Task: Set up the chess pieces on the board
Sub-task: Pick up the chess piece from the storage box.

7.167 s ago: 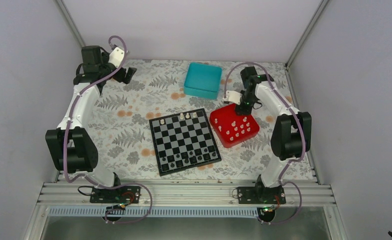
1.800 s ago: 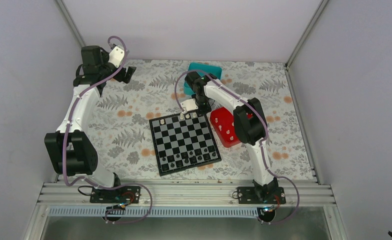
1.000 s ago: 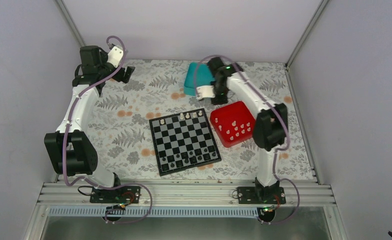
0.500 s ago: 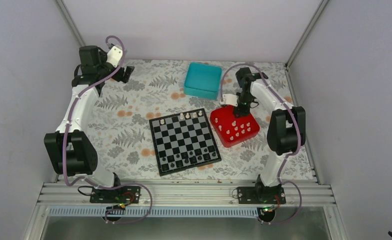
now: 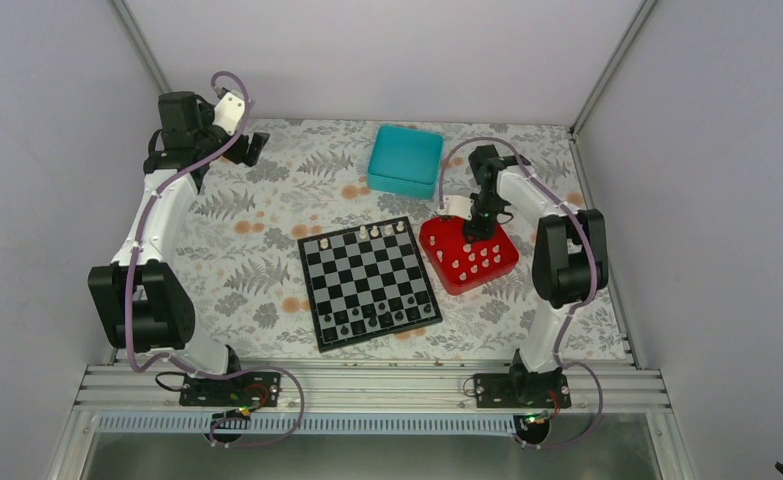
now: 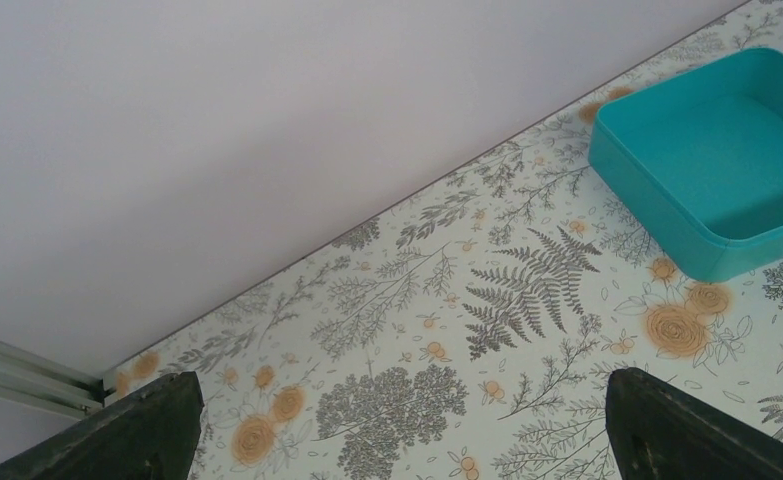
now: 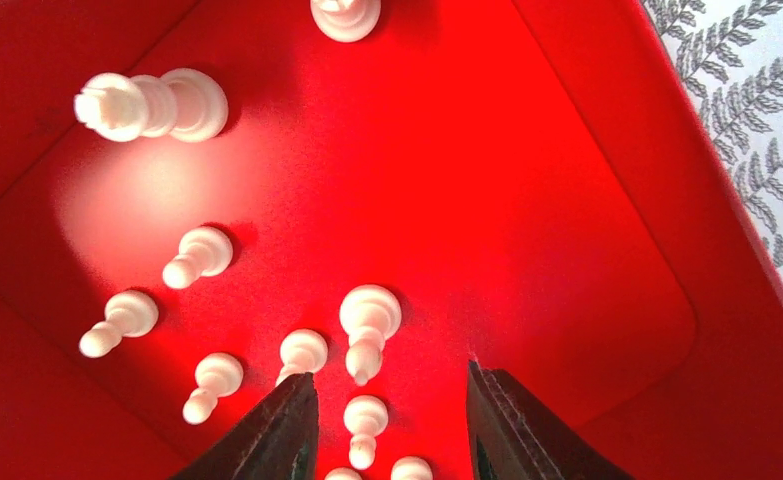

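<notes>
The board [image 5: 369, 283] lies mid-table, with several white chess pieces [image 5: 377, 231] on its far row and dark pieces [image 5: 377, 318] along its near row. More white chess pieces [image 5: 477, 258] stand in the red tray [image 5: 440, 243] to its right. My right gripper [image 5: 472, 226] hangs open over the tray's far part. In the right wrist view a small pawn [image 7: 364, 418] stands in the gap of that gripper [image 7: 387, 372], touching neither finger, and a taller piece [image 7: 369, 320] stands just ahead. My left gripper [image 5: 252, 148] stays open and empty at the back left.
A teal box [image 5: 406, 160] sits behind the board, also seen as the teal box [image 6: 727, 180] in the left wrist view. The left gripper [image 6: 402, 385] looks onto flowered cloth near the back wall. The tray wall [image 7: 727, 250] rises on the right.
My right gripper swung from beside the teal box to above the red tray and came down toward the pieces, its jaws widening. The left arm has not moved.
</notes>
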`<move>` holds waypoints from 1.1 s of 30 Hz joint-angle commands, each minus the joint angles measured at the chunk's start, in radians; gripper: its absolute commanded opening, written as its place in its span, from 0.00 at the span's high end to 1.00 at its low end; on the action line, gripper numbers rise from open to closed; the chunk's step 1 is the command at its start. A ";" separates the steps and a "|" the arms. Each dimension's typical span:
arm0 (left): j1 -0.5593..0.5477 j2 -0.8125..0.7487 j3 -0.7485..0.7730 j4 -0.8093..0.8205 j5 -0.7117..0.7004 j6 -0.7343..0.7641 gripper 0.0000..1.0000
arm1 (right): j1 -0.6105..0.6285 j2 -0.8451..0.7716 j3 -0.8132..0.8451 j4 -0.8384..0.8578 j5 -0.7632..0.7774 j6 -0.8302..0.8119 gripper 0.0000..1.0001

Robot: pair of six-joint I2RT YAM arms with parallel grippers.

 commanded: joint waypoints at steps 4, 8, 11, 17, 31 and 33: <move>0.005 -0.021 -0.005 0.015 0.019 -0.015 0.00 | 0.004 0.046 -0.028 0.033 -0.022 0.026 0.60; 0.005 -0.017 -0.005 0.015 0.019 -0.015 0.00 | 0.004 0.053 -0.035 0.039 -0.024 0.027 0.61; 0.005 -0.016 -0.008 0.016 0.019 -0.015 0.00 | 0.004 0.061 -0.039 0.041 -0.023 0.028 0.63; 0.005 -0.016 -0.008 0.016 0.019 -0.013 0.00 | 0.004 0.073 -0.038 0.034 -0.022 0.033 0.70; 0.005 -0.016 -0.015 0.020 0.025 -0.015 0.00 | 0.005 0.070 -0.001 -0.015 -0.004 0.045 0.92; 0.005 -0.018 -0.018 0.022 0.023 -0.016 0.00 | 0.010 0.059 0.018 -0.039 0.007 0.045 0.93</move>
